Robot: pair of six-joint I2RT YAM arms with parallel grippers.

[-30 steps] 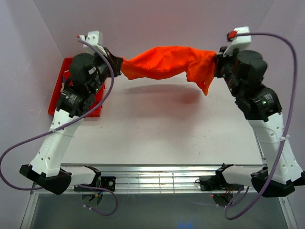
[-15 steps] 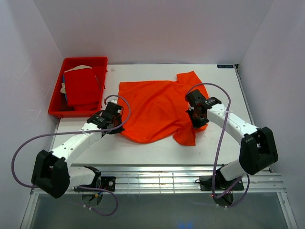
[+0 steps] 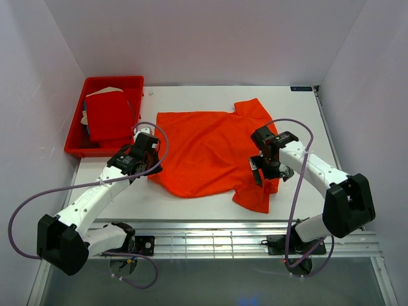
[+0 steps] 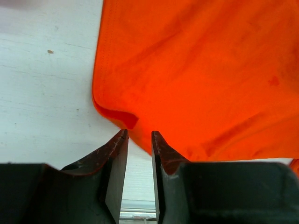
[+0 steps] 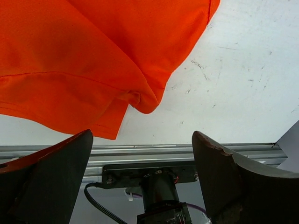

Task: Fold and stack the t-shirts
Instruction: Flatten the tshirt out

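Observation:
The bright orange t-shirt (image 3: 207, 150) lies spread flat on the white table, with one sleeve folded under at its near right corner. A deeper red t-shirt (image 3: 108, 116) sits folded in the tray. My left gripper (image 3: 148, 167) is at the orange shirt's near left corner. In the left wrist view its jaws (image 4: 138, 133) stand a narrow gap apart, with bare table between them and orange cloth (image 4: 210, 70) just beyond the tips. My right gripper (image 3: 263, 171) hovers over the shirt's right edge. It is wide open (image 5: 142, 134) and empty, with the shirt's hem (image 5: 70, 56) past it.
A red plastic tray (image 3: 115, 81) stands at the table's far left and holds some white cloth beside the red shirt. The metal rail (image 3: 210, 239) runs along the near edge. Pale walls close in on the left, back and right.
A second ago both grippers held the orange shirt stretched in the air. It was then laid on the table, and both grippers have now let go, the right one opening wide.

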